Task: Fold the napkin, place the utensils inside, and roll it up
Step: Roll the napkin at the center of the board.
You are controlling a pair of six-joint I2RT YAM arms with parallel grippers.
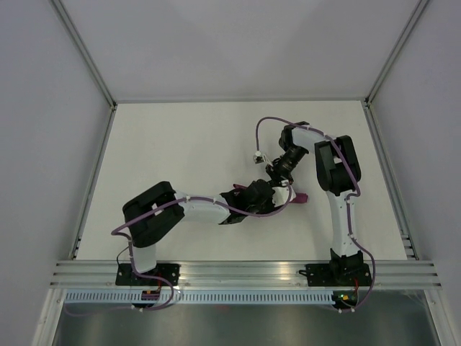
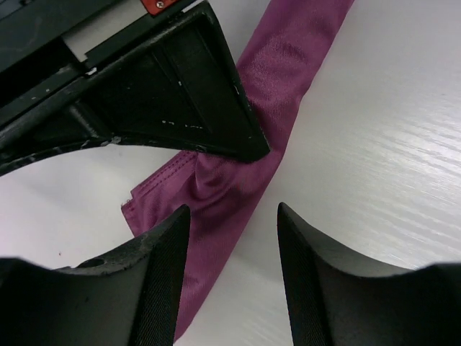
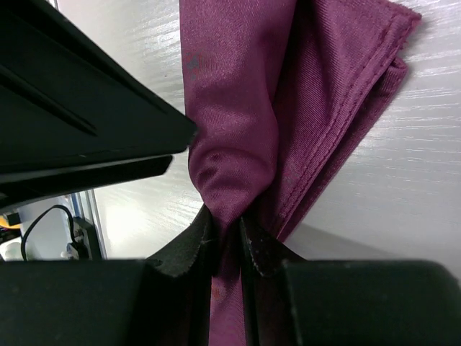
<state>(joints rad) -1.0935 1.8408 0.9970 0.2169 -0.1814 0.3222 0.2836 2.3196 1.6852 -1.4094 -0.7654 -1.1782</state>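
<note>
White table [image 1: 180,144]: right gripper [image 3: 227,239] pinched tight on napkin [image 3: 238,108] roll; left gripper [image 2: 232,216] wide, straddling roll. Risk: tugging outer layer loosens roll, hemmed corner unwinds.

right jaws pinched on a fold of napkin [image 3: 245,108].

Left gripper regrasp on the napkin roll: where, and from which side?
Take the napkin across its narrow rolled width, next to where the right gripper pinches it, coming down from above. It lies flat on the table, between the fingers of the open left gripper.
</note>
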